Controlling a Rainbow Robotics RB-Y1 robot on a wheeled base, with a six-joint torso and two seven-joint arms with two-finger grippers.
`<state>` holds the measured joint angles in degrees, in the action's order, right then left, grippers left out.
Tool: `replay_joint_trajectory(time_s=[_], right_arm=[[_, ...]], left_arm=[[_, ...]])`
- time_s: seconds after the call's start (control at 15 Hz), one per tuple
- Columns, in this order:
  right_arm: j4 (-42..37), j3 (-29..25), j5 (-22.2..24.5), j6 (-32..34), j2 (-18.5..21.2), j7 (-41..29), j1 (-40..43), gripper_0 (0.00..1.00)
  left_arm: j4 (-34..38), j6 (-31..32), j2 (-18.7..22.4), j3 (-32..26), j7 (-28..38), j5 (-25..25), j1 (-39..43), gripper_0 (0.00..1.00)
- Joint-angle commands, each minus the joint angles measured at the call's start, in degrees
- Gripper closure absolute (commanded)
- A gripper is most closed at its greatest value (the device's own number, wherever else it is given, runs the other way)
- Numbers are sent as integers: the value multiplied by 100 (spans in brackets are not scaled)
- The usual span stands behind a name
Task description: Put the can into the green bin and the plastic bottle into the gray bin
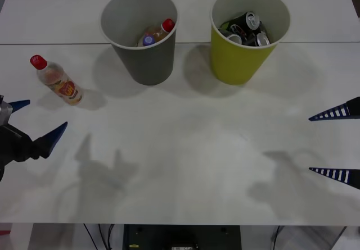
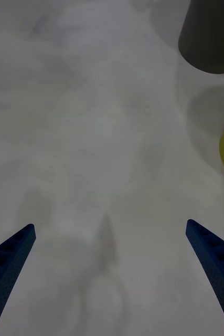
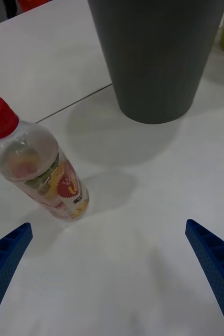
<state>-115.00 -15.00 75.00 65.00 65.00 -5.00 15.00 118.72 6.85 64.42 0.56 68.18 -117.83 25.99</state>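
Clear glossy plastic bottle (image 1: 58, 81), matt white table (image 1: 191, 160).

High front view down over the table (image 1: 185, 149); both low wrist views toward the gray bin (image 3: 156, 58).

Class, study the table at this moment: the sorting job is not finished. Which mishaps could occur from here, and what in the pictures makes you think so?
1. The plastic bottle stands upright near the table's left edge; a clumsy approach by the open left claw might topple it or roll it off.
2. The gray bin already holds bottles, so the new one may land awkwardly.
3. A careless lift could bump the gray bin's wall.
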Motion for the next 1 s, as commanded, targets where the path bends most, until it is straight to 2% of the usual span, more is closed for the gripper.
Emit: replay_joint_trajectory(time_s=[0.07, 0.2, 0.4, 0.6, 1.0], right_arm=[[0, 0, 0, 0, 0, 0, 0, 0], [0, 0, 0, 0, 0, 0, 0, 0], [0, 0, 0, 0, 0, 0, 0, 0], [0, 0, 0, 0, 0, 0, 0, 0], [0, 0, 0, 0, 0, 0, 0, 0]], left_arm=[[-595, -887, -18, 542, 530, -469, -296, 0], [-1272, -1722, -61, 1104, 539, -522, -683, 0], [-2168, -2610, -228, 1825, 539, -531, -1298, 0], [-2775, -2918, -809, 1939, 530, -549, -1641, 0], [-3443, -2997, -1406, 1948, 530, -522, -2142, 0]])
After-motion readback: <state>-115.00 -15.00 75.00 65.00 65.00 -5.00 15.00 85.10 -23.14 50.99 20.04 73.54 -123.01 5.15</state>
